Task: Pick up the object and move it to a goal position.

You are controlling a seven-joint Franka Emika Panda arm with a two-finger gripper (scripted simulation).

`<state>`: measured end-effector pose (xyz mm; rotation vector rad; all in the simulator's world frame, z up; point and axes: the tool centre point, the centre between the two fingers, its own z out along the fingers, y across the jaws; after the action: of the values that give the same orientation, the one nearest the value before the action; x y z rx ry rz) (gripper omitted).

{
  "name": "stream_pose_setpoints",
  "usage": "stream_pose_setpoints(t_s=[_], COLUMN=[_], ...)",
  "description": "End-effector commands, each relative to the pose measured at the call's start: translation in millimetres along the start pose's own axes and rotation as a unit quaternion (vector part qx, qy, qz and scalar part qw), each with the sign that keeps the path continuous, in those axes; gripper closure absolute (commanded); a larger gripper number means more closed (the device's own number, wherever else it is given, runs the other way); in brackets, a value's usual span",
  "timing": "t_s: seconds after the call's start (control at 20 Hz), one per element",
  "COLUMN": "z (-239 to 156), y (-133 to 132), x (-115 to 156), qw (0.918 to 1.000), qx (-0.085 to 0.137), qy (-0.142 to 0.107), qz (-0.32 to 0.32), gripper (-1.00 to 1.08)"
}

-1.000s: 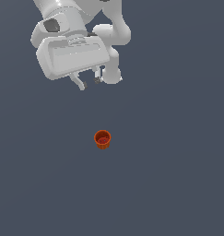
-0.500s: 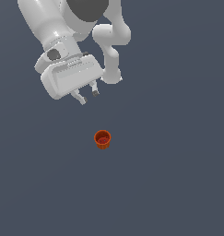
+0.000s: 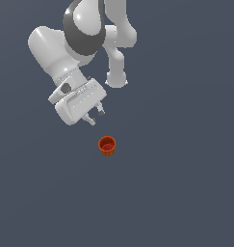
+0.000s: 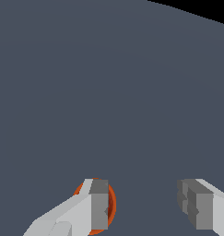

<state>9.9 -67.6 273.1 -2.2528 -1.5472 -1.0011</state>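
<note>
The object is a small orange-red ribbed cup (image 3: 107, 145) with a darker red inside, standing upright on the dark grey floor. My white gripper (image 3: 96, 116) hangs above it, a little toward the exterior view's left, tilted and not touching it. Its two fingers stand apart and empty. In the wrist view the cup (image 4: 110, 206) shows as an orange rim mostly hidden behind one finger (image 4: 98, 205); the other finger (image 4: 196, 205) is well apart from it.
The dark grey floor (image 3: 186, 183) spreads all round the cup. The arm's white and dark links (image 3: 84, 29) fill the upper part of the exterior view. A black strip marks the floor's edge in the wrist view (image 4: 210, 11).
The gripper has come down and toward the cup, tilting as the arm swung over. The cup has not moved. The fingers stay apart.
</note>
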Motion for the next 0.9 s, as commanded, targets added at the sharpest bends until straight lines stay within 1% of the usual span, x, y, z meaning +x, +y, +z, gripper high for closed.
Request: stream_pose_setpoints(t_s=[0.0, 0.5, 0.85], z=[17, 82, 110], y=[-7, -46, -69], x=[-14, -70, -97], qw=[0.9999, 0.9971, 0.9946], qx=[0.012, 0.060, 0.083], qy=[0.004, 0.007, 0.003], qz=[-0.010, -0.046, -0.063], gripper=[-0.20, -0.20, -0.20])
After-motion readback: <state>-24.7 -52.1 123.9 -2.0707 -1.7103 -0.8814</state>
